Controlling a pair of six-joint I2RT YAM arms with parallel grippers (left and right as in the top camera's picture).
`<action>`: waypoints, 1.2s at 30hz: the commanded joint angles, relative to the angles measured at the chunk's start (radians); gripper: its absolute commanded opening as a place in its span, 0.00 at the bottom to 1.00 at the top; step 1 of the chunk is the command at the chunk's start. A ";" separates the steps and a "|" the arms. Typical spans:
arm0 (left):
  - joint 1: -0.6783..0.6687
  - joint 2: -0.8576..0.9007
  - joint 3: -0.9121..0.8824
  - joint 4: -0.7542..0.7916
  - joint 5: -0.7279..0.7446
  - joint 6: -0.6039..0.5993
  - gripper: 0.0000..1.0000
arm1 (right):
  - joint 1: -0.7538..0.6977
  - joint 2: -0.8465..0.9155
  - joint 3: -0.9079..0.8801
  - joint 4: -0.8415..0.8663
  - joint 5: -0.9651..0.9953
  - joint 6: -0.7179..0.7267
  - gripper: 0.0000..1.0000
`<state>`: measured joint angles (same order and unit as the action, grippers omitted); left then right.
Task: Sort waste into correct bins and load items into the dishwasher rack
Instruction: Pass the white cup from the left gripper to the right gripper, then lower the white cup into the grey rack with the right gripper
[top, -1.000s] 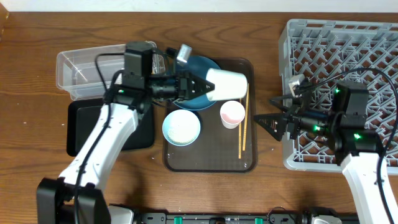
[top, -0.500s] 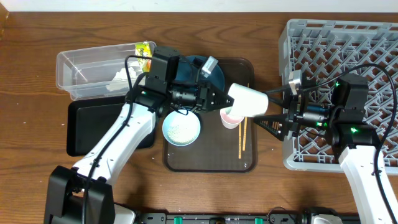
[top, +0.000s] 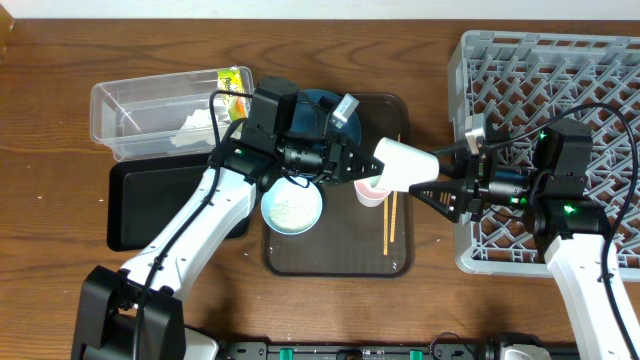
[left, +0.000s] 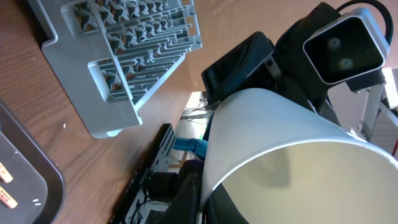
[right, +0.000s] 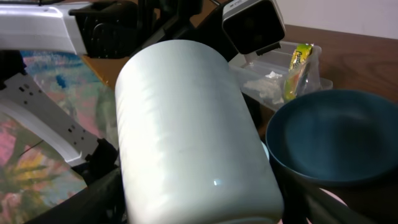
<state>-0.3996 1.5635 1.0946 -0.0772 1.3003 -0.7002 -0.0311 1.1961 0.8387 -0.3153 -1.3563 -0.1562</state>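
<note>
My left gripper (top: 365, 165) is shut on a white cup (top: 405, 160), one finger inside its rim, and holds it on its side above the brown tray's right edge. My right gripper (top: 440, 172) is open, its fingers on either side of the cup's base. In the right wrist view the cup (right: 186, 130) fills the space between the fingers (right: 205, 208). In the left wrist view the left gripper (left: 205, 205) pinches the cup's rim (left: 292, 162). The dark-blue plate (top: 325, 110), the light-blue bowl (top: 292, 205) with rice, a second cup (top: 372, 188) and the chopsticks (top: 390, 215) sit on the tray.
The grey rack (top: 560, 80) stands at the right, under my right arm. The clear tub (top: 130, 110) at the back left holds tissue (top: 195, 125) and the wrapper (top: 233, 85). The black tray (top: 150, 200) lies in front of it. The brown tray (top: 335, 260) is in the middle.
My left gripper has carried the white cup to the right, from over the plate to the tray's right edge. My right gripper has barely moved, and its open fingers now flank the cup.
</note>
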 joint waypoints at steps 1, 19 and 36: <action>-0.004 0.002 0.013 0.016 -0.007 -0.029 0.06 | 0.019 0.002 0.014 0.002 -0.018 -0.010 0.67; -0.004 0.002 0.013 -0.064 -0.171 0.092 0.50 | 0.019 0.002 0.014 -0.022 0.156 0.053 0.45; 0.058 -0.232 0.013 -0.665 -1.055 0.375 0.67 | -0.072 -0.077 0.254 -0.448 1.102 0.157 0.01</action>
<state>-0.3546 1.4078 1.0958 -0.7288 0.4408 -0.3649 -0.0658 1.1522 0.9894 -0.7288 -0.4900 -0.0357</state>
